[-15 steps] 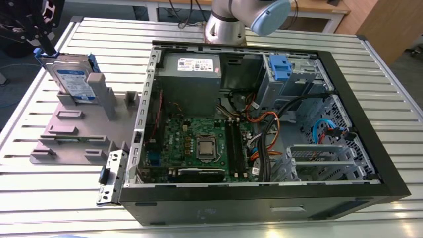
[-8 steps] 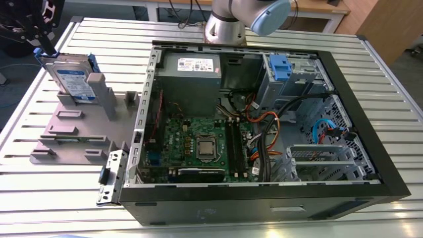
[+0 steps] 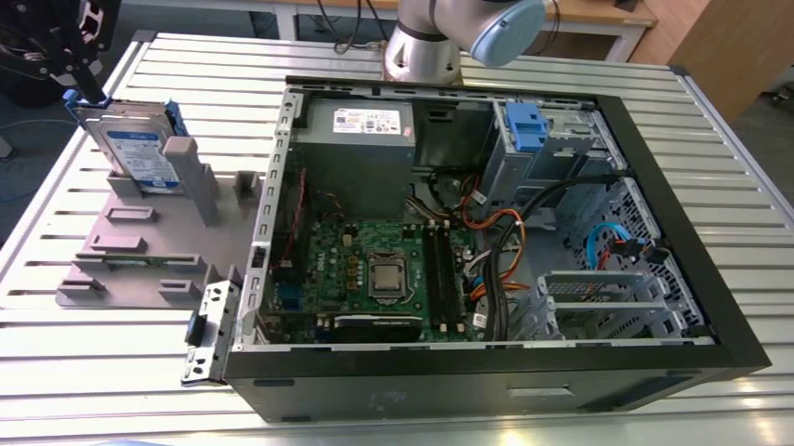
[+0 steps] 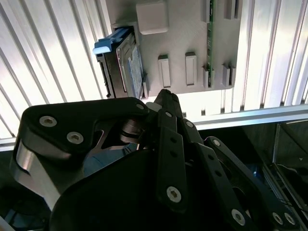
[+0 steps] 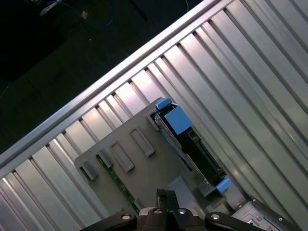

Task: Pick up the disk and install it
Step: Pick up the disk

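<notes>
The disk (image 3: 134, 153) is a silver drive with a white-and-blue label and blue rails. It stands on edge in the grey slotted holder (image 3: 137, 251) at the exterior view's left. Both wrist views show the disk (image 4: 126, 67) (image 5: 192, 144) from above, seated in the holder (image 4: 187, 43) (image 5: 144, 168). My black gripper (image 3: 80, 85) hangs just above the disk's far top corner. In both wrist views the gripper (image 4: 163, 96) (image 5: 166, 199) is a little to one side of the disk and not around it.
An open computer case (image 3: 694, 307) lies on the slatted metal table (image 3: 174, 56), with its motherboard, cables and power supply exposed. A blue bracket (image 3: 527, 125) sits on the grey drive bay at the case's far end. The arm's base (image 3: 422, 51) stands behind the case.
</notes>
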You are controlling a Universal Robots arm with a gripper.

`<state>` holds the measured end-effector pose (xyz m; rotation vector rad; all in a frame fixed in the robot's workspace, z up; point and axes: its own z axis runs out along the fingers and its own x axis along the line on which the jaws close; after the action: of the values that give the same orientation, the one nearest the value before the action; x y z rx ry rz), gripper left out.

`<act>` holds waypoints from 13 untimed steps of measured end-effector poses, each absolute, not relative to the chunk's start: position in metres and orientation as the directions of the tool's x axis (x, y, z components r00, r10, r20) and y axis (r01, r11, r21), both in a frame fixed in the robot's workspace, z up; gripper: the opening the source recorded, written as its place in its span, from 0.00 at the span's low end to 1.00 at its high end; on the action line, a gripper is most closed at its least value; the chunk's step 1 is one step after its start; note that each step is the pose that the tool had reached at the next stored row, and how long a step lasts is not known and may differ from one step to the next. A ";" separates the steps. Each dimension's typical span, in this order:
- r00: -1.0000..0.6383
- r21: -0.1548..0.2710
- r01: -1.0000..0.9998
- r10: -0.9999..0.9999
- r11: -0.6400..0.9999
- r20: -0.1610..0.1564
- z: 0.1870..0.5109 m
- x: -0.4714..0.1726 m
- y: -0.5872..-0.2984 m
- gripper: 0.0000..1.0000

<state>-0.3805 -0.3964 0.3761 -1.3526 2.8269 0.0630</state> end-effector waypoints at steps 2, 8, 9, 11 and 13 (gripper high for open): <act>-0.625 0.033 -0.780 -0.780 0.624 -0.024 0.376 -0.381 -0.396 0.11; -0.617 0.033 -0.787 -0.786 0.616 -0.024 0.376 -0.381 -0.396 0.11; -0.616 0.033 -0.788 -0.788 0.615 -0.024 0.376 -0.381 -0.396 0.11; -0.612 0.033 -0.791 -0.791 0.611 -0.024 0.376 -0.381 -0.396 0.11; -0.607 0.033 -0.794 -0.794 0.607 -0.024 0.376 -0.381 -0.396 0.11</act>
<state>-0.3805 -0.3964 0.3761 -1.3888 2.8099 0.0632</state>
